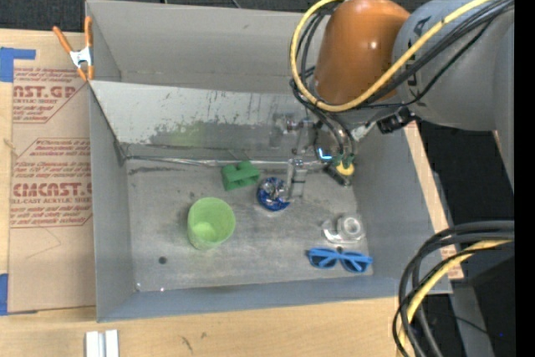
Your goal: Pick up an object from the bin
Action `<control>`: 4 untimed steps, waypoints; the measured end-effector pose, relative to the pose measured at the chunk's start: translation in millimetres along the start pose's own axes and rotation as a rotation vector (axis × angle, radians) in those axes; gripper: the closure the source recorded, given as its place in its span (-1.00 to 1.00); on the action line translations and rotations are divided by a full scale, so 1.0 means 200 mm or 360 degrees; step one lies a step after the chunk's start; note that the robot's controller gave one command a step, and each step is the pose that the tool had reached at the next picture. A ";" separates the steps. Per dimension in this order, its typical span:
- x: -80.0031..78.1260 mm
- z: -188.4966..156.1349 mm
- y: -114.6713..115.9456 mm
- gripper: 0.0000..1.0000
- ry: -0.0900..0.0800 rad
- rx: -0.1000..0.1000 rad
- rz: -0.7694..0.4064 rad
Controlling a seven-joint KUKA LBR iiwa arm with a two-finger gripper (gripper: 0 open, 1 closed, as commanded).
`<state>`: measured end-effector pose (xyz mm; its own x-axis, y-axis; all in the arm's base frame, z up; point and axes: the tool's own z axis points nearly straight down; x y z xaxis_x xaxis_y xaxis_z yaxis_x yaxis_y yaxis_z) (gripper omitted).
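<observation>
Down near the floor of the grey bin (113,213), close to the back wall: the gripper (294,180), tip just beside or touching a small blue-and-white round object (272,196) at mid-bin. Cannot tell whether spread wide, narrow, or closed on anything. Just left of that, a green block (240,174). Further front-left, a light green cup (209,221). Front right, blue sunglasses (338,260), with a small clear-white piece (345,228) just behind.

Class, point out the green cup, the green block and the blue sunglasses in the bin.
green cup (209,221): camera view, on its open mouth.
green block (240,174): camera view, on its top face.
blue sunglasses (338,260): camera view, on the frame's middle.
</observation>
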<state>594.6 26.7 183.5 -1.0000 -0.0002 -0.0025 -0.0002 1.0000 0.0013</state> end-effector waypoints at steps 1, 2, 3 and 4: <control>0.04 0.59 -0.18 -1.00 0.0014 0.0003 -0.0183; 0.03 0.57 -0.18 1.00 0.0001 0.0001 -0.0183; 0.09 0.57 -0.41 1.00 0.0004 0.0003 -0.0848; 0.09 0.57 -0.40 -1.00 0.0001 -0.0004 -0.0846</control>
<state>576.9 -52.9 69.5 -0.8620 -0.5069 -0.0029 -0.5069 0.8620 0.0025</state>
